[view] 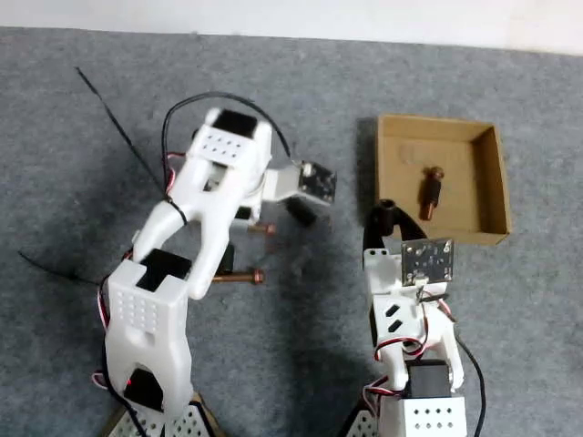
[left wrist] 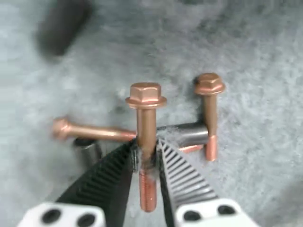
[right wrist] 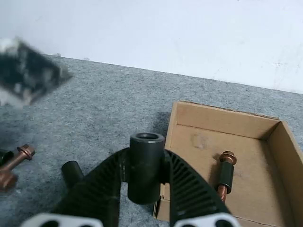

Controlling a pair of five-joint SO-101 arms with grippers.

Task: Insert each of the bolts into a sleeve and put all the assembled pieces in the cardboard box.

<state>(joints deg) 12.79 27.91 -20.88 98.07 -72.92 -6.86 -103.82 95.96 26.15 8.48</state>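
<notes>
Left gripper [left wrist: 147, 147] is pinching a copper bolt [left wrist: 146, 116] by the shank, above the counter [left wrist: 255, 56]. Right gripper [right wrist: 147, 160] is clamped on an upright dark sleeve [right wrist: 147, 182], just beside the cardboard box [right wrist: 222, 120]. One assembled piece [right wrist: 226, 174] lies in the box. Loose bolts [left wrist: 209, 111] and sleeves lie on the counter.
</notes>
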